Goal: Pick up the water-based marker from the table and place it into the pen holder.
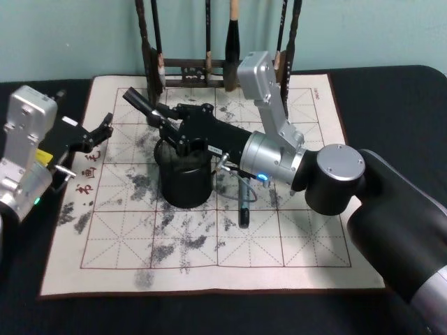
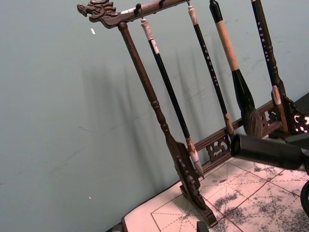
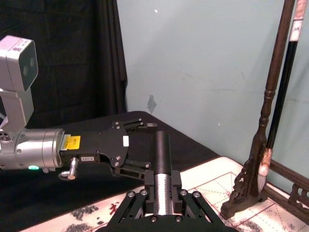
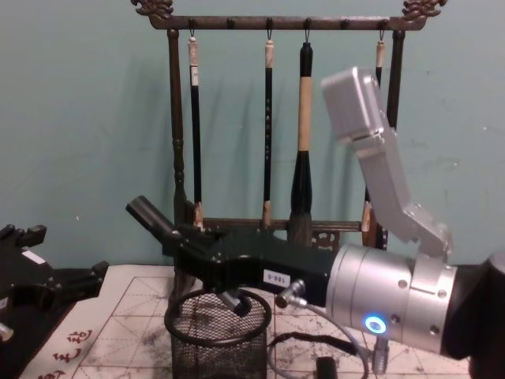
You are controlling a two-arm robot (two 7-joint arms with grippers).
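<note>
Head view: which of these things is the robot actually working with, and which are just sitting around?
In the job: water-based marker, clamped in the right gripper; black mesh pen holder below it.
Just lying about: wooden brush rack with hanging brushes; calligraphy mat; open left gripper, idle at left.

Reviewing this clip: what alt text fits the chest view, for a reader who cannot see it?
The right gripper, reaching in from the right, grips the water-based marker tilted above the black mesh pen holder on the table. The left gripper sits open at the lower left edge, and a wooden brush rack hung with brushes stands behind.
</note>
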